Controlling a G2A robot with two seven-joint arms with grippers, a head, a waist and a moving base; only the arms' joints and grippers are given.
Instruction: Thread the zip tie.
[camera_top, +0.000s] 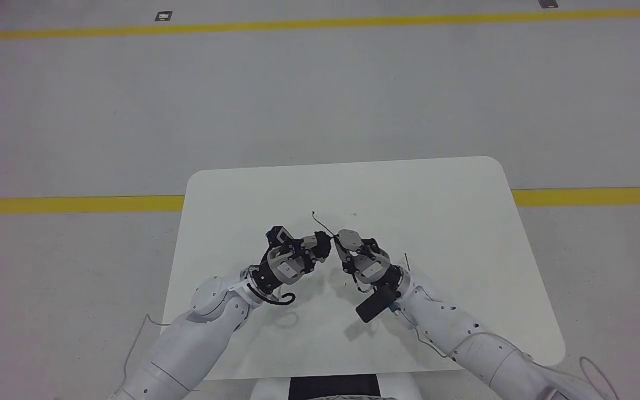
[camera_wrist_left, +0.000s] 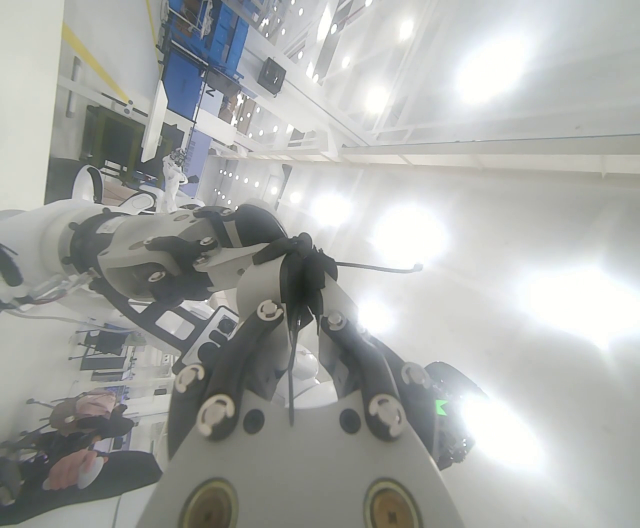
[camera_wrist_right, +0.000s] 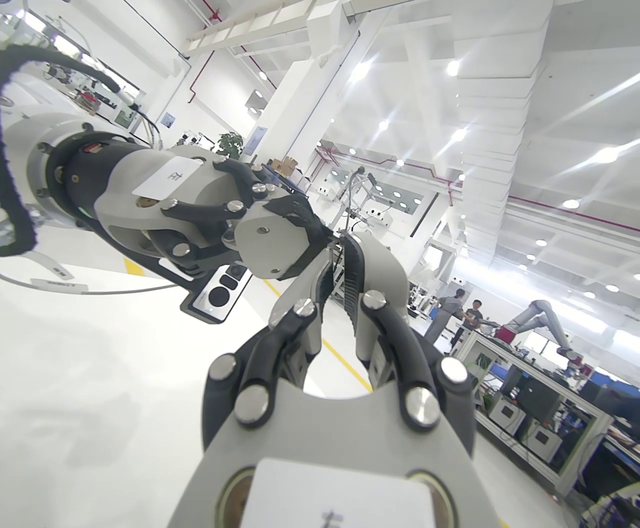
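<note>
Both grippers meet tip to tip above the middle of the white table (camera_top: 450, 200). A thin black zip tie (camera_top: 318, 222) is pinched between them, and its free tail (camera_wrist_left: 380, 269) sticks out past the fingertips with a small bend at the end. My left gripper (camera_wrist_left: 302, 285) is shut on the zip tie, whose strap (camera_wrist_left: 292, 360) runs back between its fingers toward the palm. My right gripper (camera_wrist_right: 337, 260) is shut on the same tie right against the left gripper (camera_wrist_right: 310, 240). The spot where the tie's parts cross is a dark tangle, hidden by the fingertips.
The left arm (camera_top: 215, 310) and right arm (camera_top: 450, 320) come in from the table's near edge. A black cable loop (camera_top: 285, 297) hangs at the left wrist. Bare table surface lies all around the grippers, and a yellow floor line (camera_top: 90, 204) runs past the table.
</note>
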